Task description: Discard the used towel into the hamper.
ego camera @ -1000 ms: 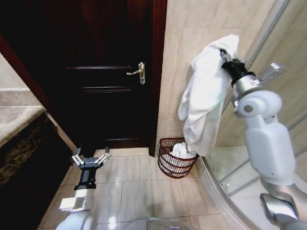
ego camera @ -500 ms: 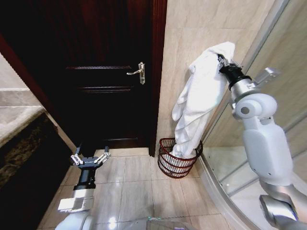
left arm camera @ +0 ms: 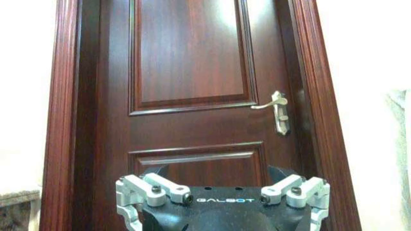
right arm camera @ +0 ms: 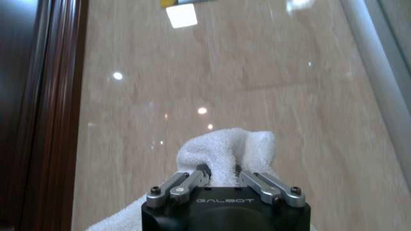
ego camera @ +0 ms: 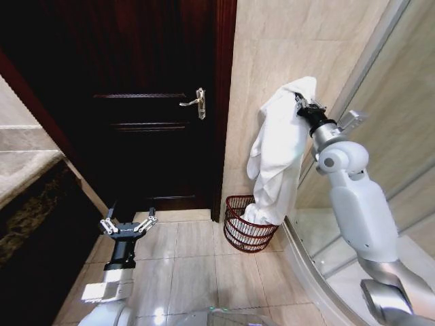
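While the left gripper (ego camera: 128, 226) hangs low by the door (ego camera: 146, 102), jaws spread, the right gripper (ego camera: 300, 103) pinches the towel (ego camera: 279, 153).
Its hem hides part of the hamper (ego camera: 249, 224) on the floor; "GALBOT" marks both grippers.

floor (ego camera: 197, 265): glossy beige tile
on floor: hamper (ego camera: 248, 224), standing upright by the wall next to the door frame
inside hamper: something white, probably the towel (ego camera: 280, 153) end

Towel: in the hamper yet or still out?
Partly in. The towel hangs from the shut right claw, with its lower end inside the hamper rim. Left claw idles low, open.
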Available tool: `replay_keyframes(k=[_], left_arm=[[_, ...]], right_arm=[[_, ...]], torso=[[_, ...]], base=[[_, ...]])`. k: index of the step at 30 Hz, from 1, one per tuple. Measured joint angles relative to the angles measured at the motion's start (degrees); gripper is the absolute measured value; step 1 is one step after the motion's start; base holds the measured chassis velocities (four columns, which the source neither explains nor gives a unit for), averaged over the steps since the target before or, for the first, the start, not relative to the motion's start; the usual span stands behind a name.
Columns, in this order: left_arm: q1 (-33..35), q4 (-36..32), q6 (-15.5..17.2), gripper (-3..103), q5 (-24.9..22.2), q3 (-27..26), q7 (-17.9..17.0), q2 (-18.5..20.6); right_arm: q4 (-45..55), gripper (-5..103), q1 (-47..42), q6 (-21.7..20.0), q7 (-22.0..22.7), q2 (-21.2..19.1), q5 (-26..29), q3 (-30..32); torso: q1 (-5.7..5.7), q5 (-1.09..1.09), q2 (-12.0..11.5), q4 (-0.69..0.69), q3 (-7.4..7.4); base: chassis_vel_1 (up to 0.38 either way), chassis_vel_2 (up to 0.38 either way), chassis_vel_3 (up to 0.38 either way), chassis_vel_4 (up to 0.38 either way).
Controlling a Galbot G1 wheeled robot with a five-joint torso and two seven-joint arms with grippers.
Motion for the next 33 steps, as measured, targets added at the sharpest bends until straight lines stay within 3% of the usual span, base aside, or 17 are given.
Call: replay_keyframes(k=[9,21,26,33], left_arm=[[-0.52,0.33,-0.01,100,-0.02,0.12,0.03,0.00],[-0.65,0.92,-0.76,100,-0.09,0.01,-0.02,0.00],[-0.62,0.53,-0.67,100,-0.12,0.14,0.00,0.00],[-0.59,0.28,-0.62,100,-0.37,-0.08,0.01,0.00]], right_arm=[[0.22,14,4.08,-0.72,0.18,-1.56,2.10,0.03],[-1.53,14,-6.46,1.19,-2.06,5.11,-4.03,0.14],[-2.35,14,-7.19,1.84,-2.26,6.01,-4.91,0.00],[-1.61,14,-2.44,1.66,-0.97,4.06,-2.53,-0.69]], torso=[[0.00,-0.02,0.00,-0.01,-0.02],[0.00,0.00,0.00,0.00,-0.01],[0.00,0.01,0.00,-0.01,0.00],[0.00,-0.02,0.00,0.00,0.00]], base=[[0.000,0.000,0.000,0.000],[0.000,0.000,0.000,0.000],[0.000,0.000,0.000,0.000],[0.000,0.000,0.000,0.000]])
